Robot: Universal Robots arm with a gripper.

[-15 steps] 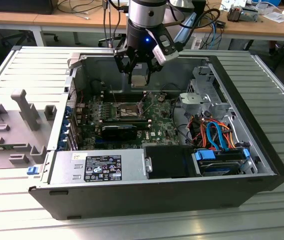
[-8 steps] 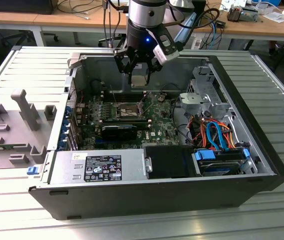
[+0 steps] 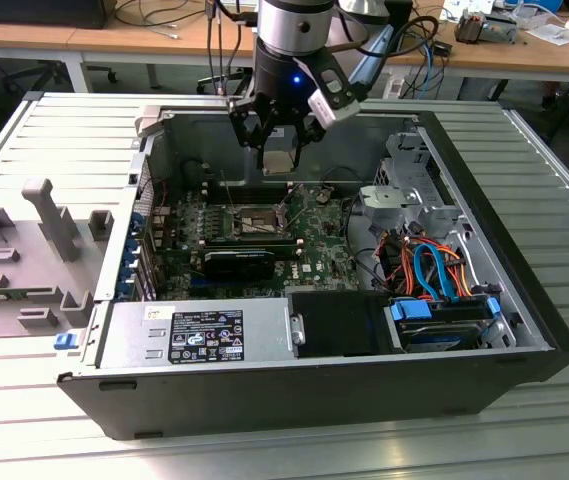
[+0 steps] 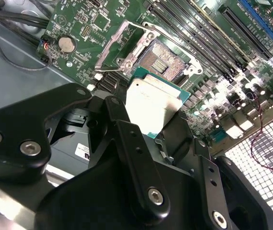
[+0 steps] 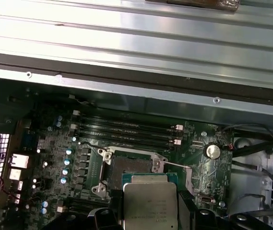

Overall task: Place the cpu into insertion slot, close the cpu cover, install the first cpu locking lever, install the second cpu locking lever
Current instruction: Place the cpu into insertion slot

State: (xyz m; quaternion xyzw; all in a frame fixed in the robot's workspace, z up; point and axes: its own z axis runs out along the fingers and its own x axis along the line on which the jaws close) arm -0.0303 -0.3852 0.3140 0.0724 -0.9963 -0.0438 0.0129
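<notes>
Cpu (image 3: 279, 162) hangs in the gripper (image 3: 279, 148) above the open computer case (image 3: 524, 330), which lies on its side on a ribbed metal surface (image 3: 64, 120). The jaws are about half open on the chip and clamp it by two opposite edges. That grip keeps the flat metal top and the underside free, probably so that the chip can go down level.

In both wrist views the cpu (image 4: 153, 103) (image 5: 149, 203) is held flat and clear of the green board (image 3: 314, 250). It is not yet in contact with the insertion slot (image 4: 162, 60) (image 5: 129, 165), whose dark centre lies bare. The chip sits near the slot and a little off to one side of it, so placing is under way and not done.

The cpu cover (image 4: 118, 39) stands swung back beside the slot in the second wrist view. This leaves the opening free from above. A thin wire locking lever (image 5: 174, 166) also lies thrown outward in the first wrist view, so nothing is latched.

As for writing, the chip's metal top carries several lines of fine engraved print. A black and white label (image 3: 204, 335) sits on the power supply at the near side of the case. I leave both unread.
</notes>
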